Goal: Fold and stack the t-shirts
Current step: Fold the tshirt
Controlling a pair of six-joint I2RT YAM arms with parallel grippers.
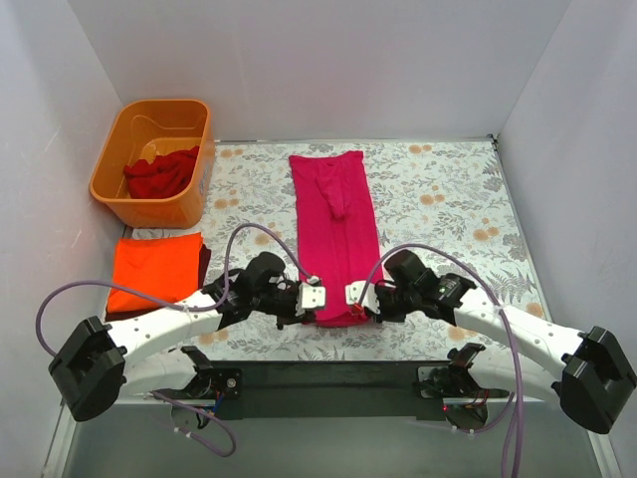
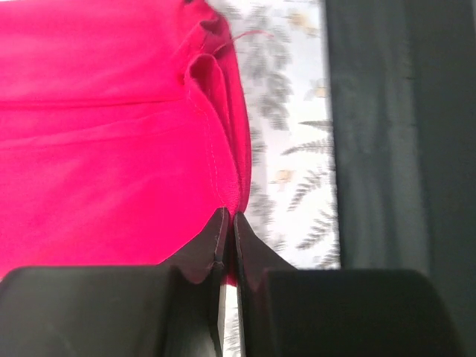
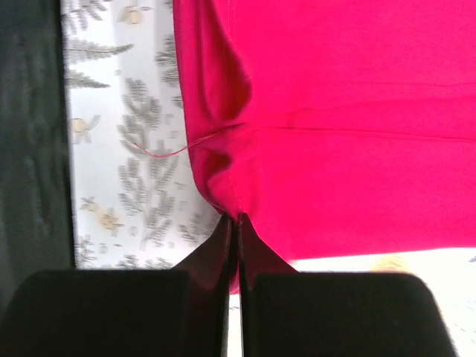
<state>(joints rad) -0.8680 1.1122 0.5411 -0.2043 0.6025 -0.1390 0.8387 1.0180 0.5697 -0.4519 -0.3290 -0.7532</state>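
Observation:
A magenta-pink t-shirt (image 1: 336, 224) lies folded into a long narrow strip down the middle of the floral table. My left gripper (image 1: 313, 297) is shut on its near left corner; the wrist view shows pink cloth (image 2: 111, 149) pinched between the fingertips (image 2: 220, 230). My right gripper (image 1: 355, 295) is shut on its near right corner, with cloth (image 3: 349, 134) pinched at the fingertips (image 3: 246, 230). A folded orange t-shirt (image 1: 154, 267) lies at the left on a dark maroon one (image 1: 204, 261). A deep red t-shirt (image 1: 161, 174) sits crumpled in the tub.
An orange plastic tub (image 1: 121, 196) stands at the back left. White walls close in the table on the left, back and right. A black bar (image 1: 328, 383) runs along the near edge between the arm bases.

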